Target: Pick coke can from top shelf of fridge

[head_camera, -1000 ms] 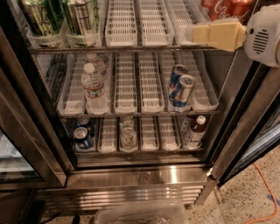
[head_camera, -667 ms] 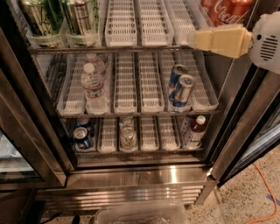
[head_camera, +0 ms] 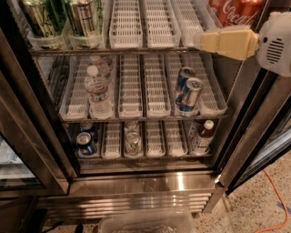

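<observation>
End effector [head_camera: 207, 42] of pale yellow colour points to the left at the front right corner of the top shelf [head_camera: 136, 50] of the fridge [head_camera: 145, 182]. Whether it is released or clenched, I cannot tell. The coke can [head_camera: 234, 11] stands just above and behind it on that shelf, in the rightmost lane; contact between them I cannot tell. Far to its left stand tall green cans [head_camera: 38, 18]. Below it, on the middle rack, are two blue-and-silver cans [head_camera: 188, 91], and further left the water bottles [head_camera: 97, 91]. Below and to the right lies a speckled floor [head_camera: 259, 205] with an orange cable [head_camera: 277, 191].
</observation>
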Motion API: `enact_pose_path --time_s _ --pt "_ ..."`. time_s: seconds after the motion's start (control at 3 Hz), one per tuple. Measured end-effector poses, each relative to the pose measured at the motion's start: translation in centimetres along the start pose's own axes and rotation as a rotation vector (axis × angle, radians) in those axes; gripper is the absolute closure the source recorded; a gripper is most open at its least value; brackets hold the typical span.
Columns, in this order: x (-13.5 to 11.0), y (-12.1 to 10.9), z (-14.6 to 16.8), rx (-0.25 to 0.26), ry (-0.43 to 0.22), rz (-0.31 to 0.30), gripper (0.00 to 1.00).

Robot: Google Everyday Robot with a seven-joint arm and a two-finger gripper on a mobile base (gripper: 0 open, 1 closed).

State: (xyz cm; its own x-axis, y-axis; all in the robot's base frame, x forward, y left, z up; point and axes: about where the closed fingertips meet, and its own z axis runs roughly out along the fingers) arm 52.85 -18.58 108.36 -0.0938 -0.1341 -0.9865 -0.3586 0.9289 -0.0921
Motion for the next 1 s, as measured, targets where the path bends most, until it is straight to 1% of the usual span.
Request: enact_pose_path --time_s 0.33,0.67,1.0 --pt "-0.3 -1.0 1.3 0.021 -0.049 -0.076 0.09" --pt "-1.0 -1.7 2.4 0.039 -0.108 -0.160 0.07" --pt "-1.3 -2.4 2.9 0.068 -0.153 -0.229 0.11"
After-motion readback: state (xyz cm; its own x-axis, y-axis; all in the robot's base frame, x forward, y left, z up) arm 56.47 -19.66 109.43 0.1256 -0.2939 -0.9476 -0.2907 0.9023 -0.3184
